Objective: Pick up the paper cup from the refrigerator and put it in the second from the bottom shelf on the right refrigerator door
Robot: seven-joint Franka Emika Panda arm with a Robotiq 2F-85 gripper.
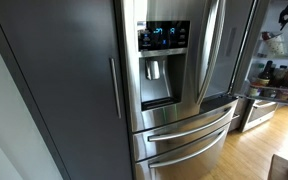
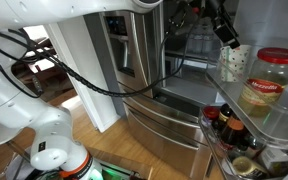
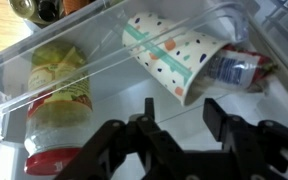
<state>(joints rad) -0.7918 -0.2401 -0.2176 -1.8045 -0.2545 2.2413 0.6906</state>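
The paper cup (image 3: 172,55), whitish with a teal band and coloured dots, stands upright inside a clear door shelf (image 3: 104,80). In an exterior view it shows (image 2: 234,62) in the open right refrigerator door's shelf (image 2: 284,122). My gripper (image 3: 184,115) is open and empty just in front of the cup, not touching it; it hangs above the cup in an exterior view (image 2: 224,30). The stainless refrigerator (image 1: 184,120) with its blue-lit dispenser panel (image 1: 164,36) and the left refrigerator door (image 1: 229,45) with its handle show in an exterior view.
A jar with a red lid (image 3: 56,105) stands in the same shelf beside the cup, also in an exterior view (image 2: 269,85). A small wrapped item (image 3: 239,68) lies in the cup. Dark bottles (image 2: 234,130) fill the shelf below. A dark grey cabinet (image 1: 74,80) stands beside the fridge.
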